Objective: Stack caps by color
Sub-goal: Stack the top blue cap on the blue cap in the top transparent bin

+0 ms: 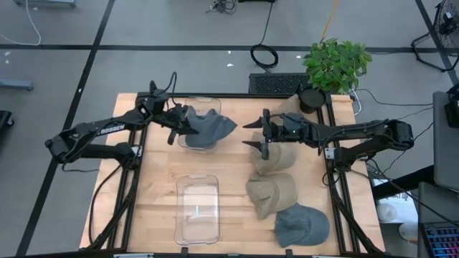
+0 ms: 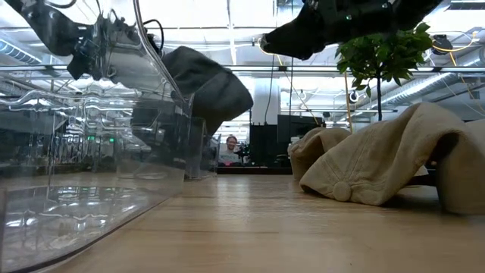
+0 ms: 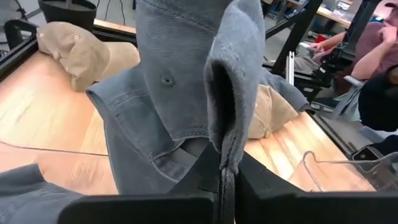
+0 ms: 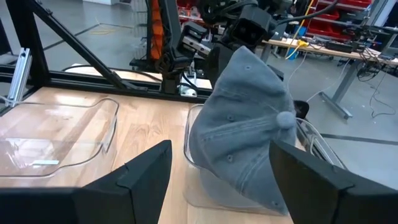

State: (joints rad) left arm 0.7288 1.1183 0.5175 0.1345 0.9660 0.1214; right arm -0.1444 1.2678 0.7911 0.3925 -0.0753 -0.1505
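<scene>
A blue-grey cap [image 1: 214,127] hangs at my left gripper [image 1: 181,123], which is shut on it over the far clear bin [image 1: 188,142]. The same cap fills the left wrist view [image 3: 174,74] and shows in the right wrist view [image 4: 245,130] and the low view [image 2: 208,87]. My right gripper [image 1: 252,135] is open, right of that cap and facing it, above the table [image 4: 214,180]. Tan caps lie crown-up on the table's right half [image 1: 276,159] [image 1: 271,193], and another sits near the plant pot [image 1: 290,105]. A second blue-grey cap [image 1: 301,226] rests at the near right. My left gripper pinches a folded, stitched edge of the blue-grey cap [image 3: 225,158] between its two fingers. It comes level from the table's left side. The cap is held up in front of the fingers, its lower part [image 4: 249,186] sagging into the far bin.
A second clear bin [image 1: 197,208] stands near the table's near edge, left of the tan caps. A potted plant [image 1: 336,64] sits at the far right corner. Bare wood lies between the bins and the caps. A person [image 2: 229,148] sits in the room beyond.
</scene>
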